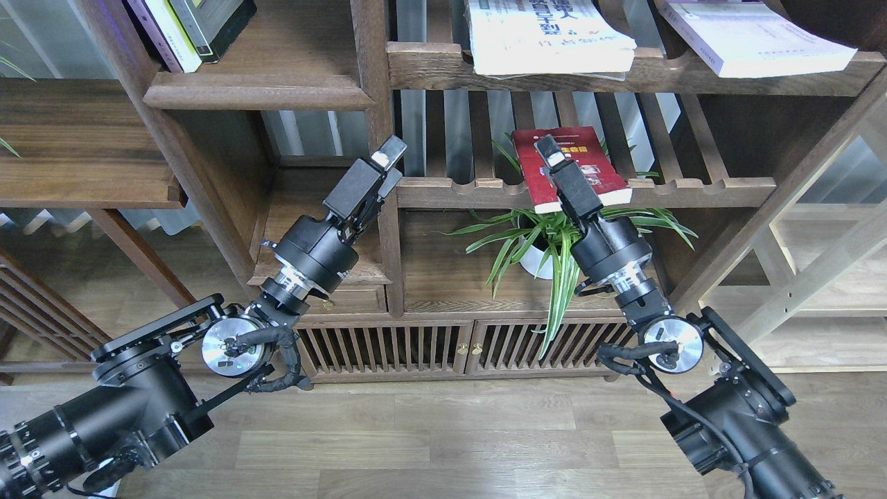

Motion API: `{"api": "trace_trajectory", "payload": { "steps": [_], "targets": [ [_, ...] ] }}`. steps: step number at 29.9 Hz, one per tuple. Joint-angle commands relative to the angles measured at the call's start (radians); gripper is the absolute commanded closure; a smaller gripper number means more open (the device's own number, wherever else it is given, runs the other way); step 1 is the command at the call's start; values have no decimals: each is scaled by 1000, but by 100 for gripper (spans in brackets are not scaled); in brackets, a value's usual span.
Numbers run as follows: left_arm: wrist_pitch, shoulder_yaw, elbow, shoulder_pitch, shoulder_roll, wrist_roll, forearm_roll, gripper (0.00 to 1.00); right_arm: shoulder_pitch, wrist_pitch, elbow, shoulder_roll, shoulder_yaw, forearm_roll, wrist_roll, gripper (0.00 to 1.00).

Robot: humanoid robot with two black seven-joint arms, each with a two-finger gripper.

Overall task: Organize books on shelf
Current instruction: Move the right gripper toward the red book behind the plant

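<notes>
A tall walnut-coloured wooden bookcase fills the upper part of the frame, standing on a grey-brown plank floor, with slatted cabinet doors low at centre.

In the head view, the red paperback with a yellow title (572, 166) lies at centre on a slatted rack with a scalloped front rail (693, 188), its near edge hanging over the rail. Above it, along the top of the frame, a dark brown slatted rack with a notched front rail (429, 66) carries the floppy white paperback with big black Chinese characters (547, 34) at upper centre and the pale lilac-white paperback (752, 34) at upper right; both lie flat and jut past the rail. A green spider plant in a white pot (547, 242) sits just below the rack.

The right gripper (549, 147) reaches over the red book's cover; its jaws are seen end-on, so I cannot tell whether they pinch the book. The left gripper (389, 154) hovers left of centre beside an upright post, well apart from any book, and its jaws are likewise unclear.

The step in hand looks like nudging the red book into place on its rack. To do it well, push the overhanging near edge gently back over the rail, and avoid brushing the plant leaves or the white book overhead.
</notes>
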Motion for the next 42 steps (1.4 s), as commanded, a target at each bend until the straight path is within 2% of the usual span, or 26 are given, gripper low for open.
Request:
{"api": "trace_trajectory", "payload": {
  "steps": [1,4,11,17,21,35,42],
  "targets": [
    [0,2,-1,-2,1,4,0,1,0,-1,8,-10,1,1,0,0],
    [0,1,0,4,5,36,0,3,0,-3,13,-13,1,1,0,0],
    [0,-5,-3,14,7,35,-3,1,-5,-9,13,-12,-1,1,0,0],
    [0,-7,-3,35,24,39,-14,1,-43,-72,4,-13,-4,6,-2,0],
    [0,-13,-8,60,32,35,-37,1,-77,-78,-7,-16,-13,9,-6,0],
    [0,-13,-64,86,65,44,-152,2,-85,-158,-64,-1,-22,29,-48,0],
    [0,1,-74,116,74,97,-155,2,-43,-220,-79,-1,-33,93,-55,0]
  ]
}}
